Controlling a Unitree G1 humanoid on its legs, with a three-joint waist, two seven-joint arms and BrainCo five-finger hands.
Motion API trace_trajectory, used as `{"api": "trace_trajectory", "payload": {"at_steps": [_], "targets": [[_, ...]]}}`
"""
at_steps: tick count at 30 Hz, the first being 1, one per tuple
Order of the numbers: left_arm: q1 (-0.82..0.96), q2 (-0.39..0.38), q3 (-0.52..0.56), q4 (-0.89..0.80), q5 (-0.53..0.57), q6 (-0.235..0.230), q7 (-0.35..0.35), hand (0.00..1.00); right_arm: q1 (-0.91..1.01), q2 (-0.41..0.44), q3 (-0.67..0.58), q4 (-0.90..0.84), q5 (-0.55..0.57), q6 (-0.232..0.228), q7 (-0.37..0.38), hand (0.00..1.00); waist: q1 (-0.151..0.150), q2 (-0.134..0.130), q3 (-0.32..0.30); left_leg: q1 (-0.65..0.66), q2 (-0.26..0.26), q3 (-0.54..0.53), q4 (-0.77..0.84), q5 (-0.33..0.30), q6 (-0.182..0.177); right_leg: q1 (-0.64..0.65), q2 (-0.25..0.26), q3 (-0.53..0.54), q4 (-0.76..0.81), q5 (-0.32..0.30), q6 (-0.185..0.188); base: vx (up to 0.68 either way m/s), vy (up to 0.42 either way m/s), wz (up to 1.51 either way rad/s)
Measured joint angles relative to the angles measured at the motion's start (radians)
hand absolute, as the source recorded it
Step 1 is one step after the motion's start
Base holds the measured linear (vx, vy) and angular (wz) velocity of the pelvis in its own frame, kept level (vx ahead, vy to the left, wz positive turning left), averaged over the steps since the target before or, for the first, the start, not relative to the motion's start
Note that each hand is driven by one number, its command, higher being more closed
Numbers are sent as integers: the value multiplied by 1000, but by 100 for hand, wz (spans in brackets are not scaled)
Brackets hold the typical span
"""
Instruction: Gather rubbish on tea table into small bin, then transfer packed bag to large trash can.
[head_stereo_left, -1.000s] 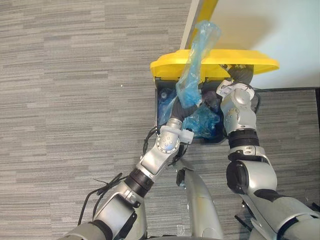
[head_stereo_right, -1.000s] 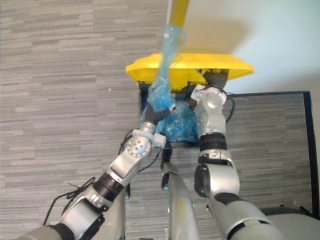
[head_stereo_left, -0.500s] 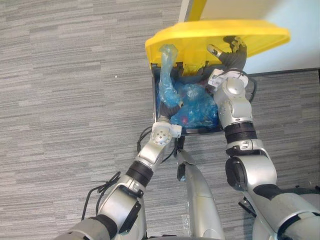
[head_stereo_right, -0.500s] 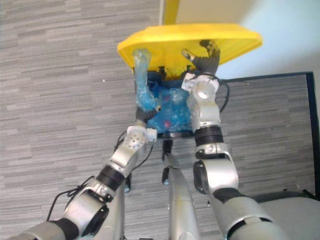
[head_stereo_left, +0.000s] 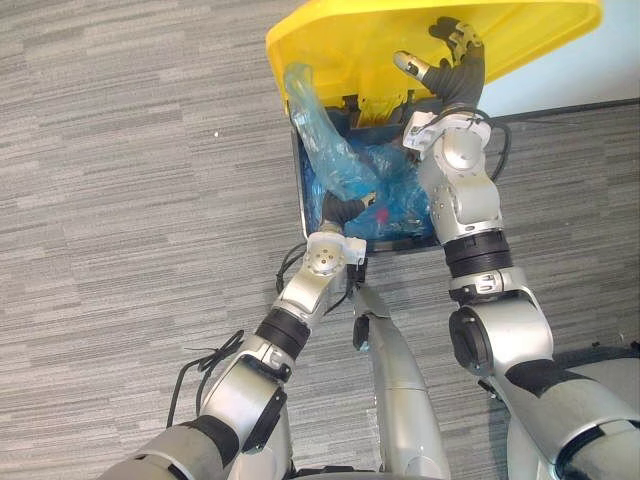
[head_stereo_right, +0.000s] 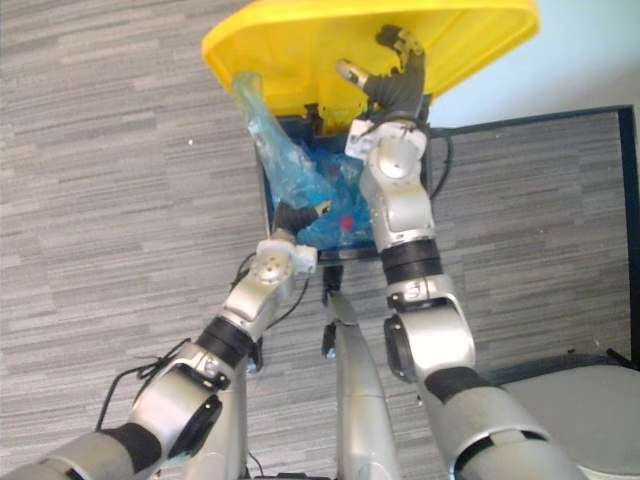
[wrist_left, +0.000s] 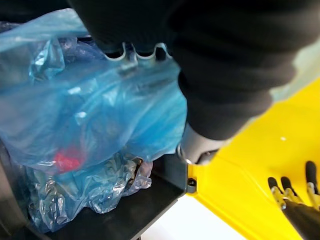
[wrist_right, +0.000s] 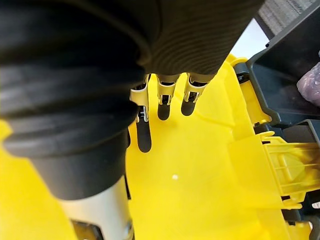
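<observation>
At upper centre of the left eye view, the right hand (head_stereo_left: 448, 68) lay flat, straight fingers (wrist_right: 165, 90) pressed to the underside of the yellow plastic lid (head_stereo_left: 340, 40). It was propping the lid open over the dark rectangular large trash can (head_stereo_left: 298, 195).

The left hand (head_stereo_left: 346, 207) sat in the can's mouth, fingers opening at the packed blue translucent plastic bag (head_stereo_left: 330, 160) near its neck. The bag's body rested inside the can. Its loose neck slanted toward the upper left of the frame, against the lid.

Judgement: this was the drop-off step, nearly complete. To do it well:
- Hold the lid propped until the left arm is out.
- Uncurl the fingers fully, so the film neither snags nor drags the bag back.
- Push the neck below the rim before the lid comes down.
</observation>
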Motion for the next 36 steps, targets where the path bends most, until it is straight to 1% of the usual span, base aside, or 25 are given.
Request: {"api": "trace_trajectory", "payload": {"at_steps": [3, 6, 8, 11, 13, 16, 18, 19, 21, 22, 23, 24, 25, 26, 27, 28, 29, 30, 31, 32, 33, 34, 35, 36], "targets": [[29, 1, 0, -9, -2, 0, 0, 0, 19, 5, 0, 0, -4, 0, 7, 0, 3, 0, 0, 20, -2, 0, -4, 0, 0, 21, -1, 0, 0, -1, 1, -5, 0, 1], [99, 11, 0, -85, -2, 0, -9, 0, 74, 19, 0, -1, -44, 1, 25, 0, 8, 0, 0, 64, -3, 0, -12, 0, 0, 57, -1, 0, 0, -6, 2, 0, 0, 0], [159, 27, -1, -156, -3, -1, -26, 0, 150, 33, -5, -3, -78, 3, 36, 0, 12, 1, -1, 115, -11, -2, -32, 2, 1, 106, -8, -4, 5, -18, 1, -4, -1, 8], [212, 40, 0, -219, -3, -4, -41, 0, 237, 41, -6, -8, -85, 7, 47, 0, 16, 2, -4, 168, -16, -12, -47, 2, 3, 154, -16, -10, 15, -37, 4, -15, -18, 15], [255, 47, -1, -256, -2, -8, -50, 0, 307, 47, -21, -35, -110, 13, 56, 0, 25, 2, -5, 205, -20, -22, -62, 2, 4, 187, -19, -17, 19, -49, 3, 2, -20, 17], [388, 82, 3, -306, -2, -14, -85, 0, 457, 58, -26, -64, -120, 19, 70, 0, 34, 2, -14, 289, -37, -31, -103, 14, 2, 248, -41, -39, 53, -89, 2, 32, -14, 22], [459, 85, 36, -307, -3, -14, -110, 0, 532, 71, -26, -78, -148, 24, 84, 0, 35, 3, -17, 336, -45, -38, -117, 17, 0, 284, -46, -46, 67, -107, 0, 50, -2, 11], [507, 85, 69, -308, -3, -15, -118, 0, 582, 85, -27, -89, -158, 23, 91, 0, 35, 2, -23, 364, -46, -37, -124, 17, 0, 301, -49, -47, 75, -115, 2, 68, 6, 3], [623, 83, 155, -292, -3, -14, -135, 0, 702, 113, -20, -94, -196, 23, 111, 0, 40, 3, -38, 427, -47, -19, -144, 17, 1, 351, -51, -36, 81, -123, 10, 33, 11, -10], [643, 83, 172, -282, -3, -14, -136, 0, 729, 120, -17, -95, -198, 22, 115, 0, 39, 3, -39, 443, -47, -16, -148, 17, 2, 362, -53, -33, 84, -126, 14, -47, 8, -13], [684, 81, 221, -234, 0, -9, -144, 0, 809, 131, -2, -104, -221, 22, 131, 0, 38, 0, -66, 461, -55, -9, -156, 20, 7, 365, -65, -26, 99, -125, 22, -46, -10, -12], [713, 69, 284, -175, 0, 0, -152, 0, 885, 134, 9, -105, -239, 22, 149, 0, 38, 0, -86, 498, -55, 3, -200, 45, 30, 378, -72, -16, 84, -81, 87, -46, -10, -17], [722, 64, 306, -157, 1, 1, -153, 0, 906, 139, 10, -105, -240, 22, 154, 0, 40, 6, -92, 514, -44, 20, -224, 57, 30, 382, -67, -13, 89, -68, 99, -118, -16, -22], [758, 57, 365, -112, 21, 9, -151, 0, 976, 165, 11, -105, -258, 23, 166, 0, 29, 7, -102, 565, -41, 32, -298, 102, 28, 369, -88, -22, 273, -132, 78, -106, -10, -9], [794, 55, 400, -68, 40, 20, -150, 0, 1061, 178, 22, -102, -277, 20, 179, 0, 24, 3, -130, 625, -34, 33, -384, 146, 15, 359, -111, -21, 502, -216, 48, -110, -42, -4], [813, 54, 419, -40, 52, 27, -149, 0, 1104, 189, 22, -93, -289, 15, 184, 0, 28, 3, -159, 638, -22, 33, -427, 170, 7, 361, -116, -14, 595, -252, 41, -1, -64, -4], [834, 56, 442, -8, 70, 31, -148, 0, 1143, 205, 21, -68, -314, 7, 189, 0, 28, 4, -192, 646, -10, 38, -473, 196, -6, 374, -121, 3, 653, -276, 45, 7, -95, -11], [842, 56, 459, 17, 82, 33, -148, 0, 1165, 213, 21, -47, -319, 1, 192, 0, 26, -3, -211, 653, -4, 40, -499, 214, -14, 398, -130, 14, 667, -291, 51, 45, -161, -12], [852, 57, 482, 56, 98, 42, -145, 0, 1206, 222, 18, 8, -350, -9, 193, 0, 23, -30, -235, 667, 2, 43, -531, 237, -30, 465, -161, 28, 638, -281, 56, 59, -255, -27], [844, 54, 493, 99, 121, 50, -132, 0, 1217, 223, -17, 92, -358, -14, 193, 0, 32, -47, -251, 663, 11, 52, -536, 247, -45, 519, -147, 15, 545, -332, 103, 40, -256, -37], [840, 48, 498, 125, 129, 51, -127, 0, 1217, 229, -45, 128, -359, -13, 192, 0, 34, -33, -258, 665, 27, 60, -558, 255, -38, 531, -128, 7, 504, -331, 104, -15, -204, -62], [836, 29, 502, 166, 136, 55, -125, 0, 1225, 228, -98, 186, -359, -12, 176, 0, 34, -19, -271, 685, 31, 65, -624, 279, -1, 562, -96, -2, 407, -335, 97, -48, -85, -76], [825, 30, 493, 204, 149, 64, -125, 0, 1230, 220, -143, 242, -355, -10, 163, 0, 32, -9, -289, 701, 27, 107, -680, 317, 28, 601, -66, 2, 270, -340, 90, -50, -27, -80], [823, 29, 503, 213, 156, 64, -123, 0, 1225, 218, -155, 253, -352, -10, 157, 0, 32, -12, -297, 703, 29, 138, -693, 335, 30, 610, -59, 3, 221, -344, 83, -44, -24, -87]]}}
